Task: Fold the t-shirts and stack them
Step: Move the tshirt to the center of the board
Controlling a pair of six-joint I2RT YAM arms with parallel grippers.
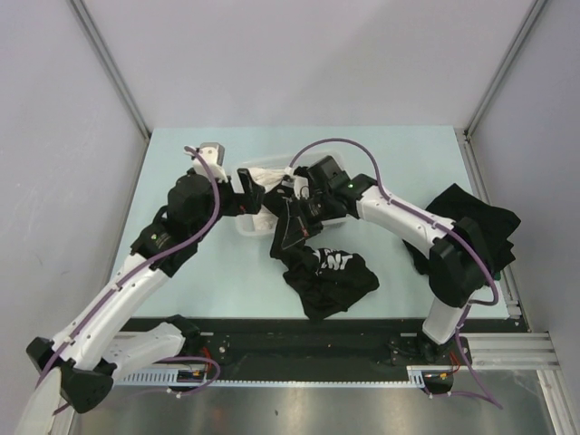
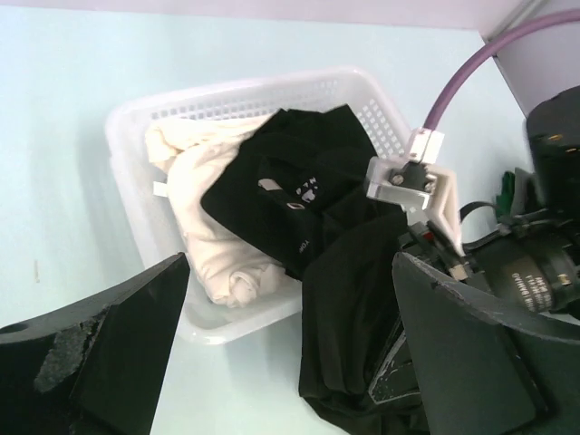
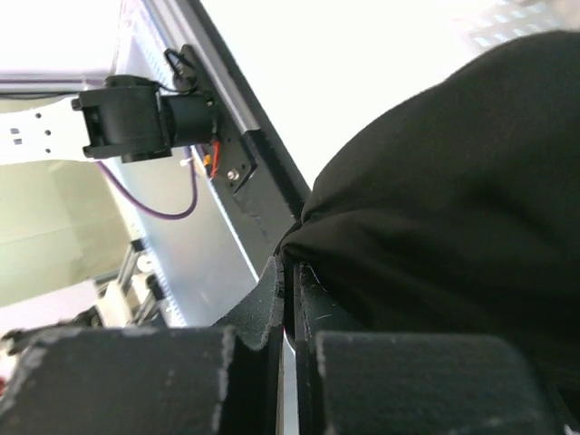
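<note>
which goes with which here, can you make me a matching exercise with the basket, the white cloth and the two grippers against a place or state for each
Column one
1. white lattice basket
2. white cloth
3. left gripper
4. right gripper

Column two
A. shut on a black t-shirt
B. open wide
C. lying inside the basket
D. standing on the table

Pairs: 1-D, 2-C, 3-B, 4-A
</note>
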